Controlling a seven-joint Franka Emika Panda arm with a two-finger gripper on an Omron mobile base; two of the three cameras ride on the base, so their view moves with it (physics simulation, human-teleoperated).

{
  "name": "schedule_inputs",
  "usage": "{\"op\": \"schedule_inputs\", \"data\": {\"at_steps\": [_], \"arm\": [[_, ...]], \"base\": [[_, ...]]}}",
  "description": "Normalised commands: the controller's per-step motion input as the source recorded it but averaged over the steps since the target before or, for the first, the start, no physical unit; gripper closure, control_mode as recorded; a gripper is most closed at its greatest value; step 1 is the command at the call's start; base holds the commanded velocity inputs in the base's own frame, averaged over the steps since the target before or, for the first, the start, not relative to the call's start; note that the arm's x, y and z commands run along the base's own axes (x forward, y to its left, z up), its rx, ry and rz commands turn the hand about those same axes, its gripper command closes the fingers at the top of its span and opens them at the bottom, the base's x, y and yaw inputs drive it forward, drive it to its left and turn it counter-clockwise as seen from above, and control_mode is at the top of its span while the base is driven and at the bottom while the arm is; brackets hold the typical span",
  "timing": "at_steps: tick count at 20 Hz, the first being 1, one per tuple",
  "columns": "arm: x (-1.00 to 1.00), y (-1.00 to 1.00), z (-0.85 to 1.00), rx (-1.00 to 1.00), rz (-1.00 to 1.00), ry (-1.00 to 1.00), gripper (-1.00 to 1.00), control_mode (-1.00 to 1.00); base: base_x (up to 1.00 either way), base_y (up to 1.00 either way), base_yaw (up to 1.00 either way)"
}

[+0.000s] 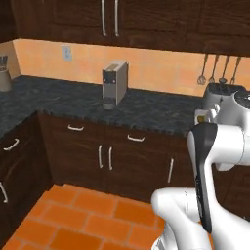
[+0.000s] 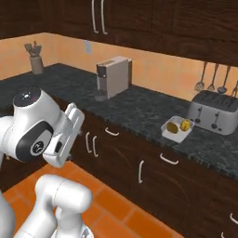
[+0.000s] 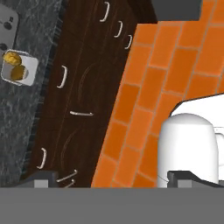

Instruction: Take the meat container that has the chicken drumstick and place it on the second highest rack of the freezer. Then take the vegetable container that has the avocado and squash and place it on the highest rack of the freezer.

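Vegetable container (image 3: 19, 69) on counter (image 3: 22, 131), far from open end effector (image 3: 109, 178)

Dark speckled counter (image 2: 139, 109) with coffee machine (image 2: 113, 76), toaster (image 2: 214, 111), white vegetable container (image 2: 176, 128).

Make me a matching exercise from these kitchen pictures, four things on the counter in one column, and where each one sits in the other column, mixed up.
Things:
1. coffee machine
2. toaster
3. vegetable container
4. utensil holder

Places:
A. at the front edge of the counter, just in front of the toaster
B. far left end of the counter, against the wall
C. right end of the counter, below the hanging utensils
D. middle of the counter, below the upper cabinet handles

Pairs: 1-D, 2-C, 3-A, 4-B
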Motion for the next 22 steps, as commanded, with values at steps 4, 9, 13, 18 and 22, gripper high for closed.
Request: {"op": "schedule_inputs", "data": {"at_steps": [4, 9, 13, 18, 22], "arm": [[0.0, 0.0, 0.0, 0.0, 0.0, 0.0, -1.0, 1.0], [0.0, 0.0, 0.0, 0.0, 0.0, 0.0, -1.0, 1.0], [0.0, 0.0, 0.0, 0.0, 0.0, 0.0, -1.0, 1.0], [0.0, 0.0, 0.0, 0.0, 0.0, 0.0, -1.0, 1.0], [0.0, 0.0, 0.0, 0.0, 0.0, 0.0, -1.0, 1.0]], "base": [[0.84, 0.42, -0.55], [0.95, 0.46, -0.51], [0.94, 0.43, -0.51], [0.69, 0.17, -0.41], [0.5, -0.4, -0.03]]}}
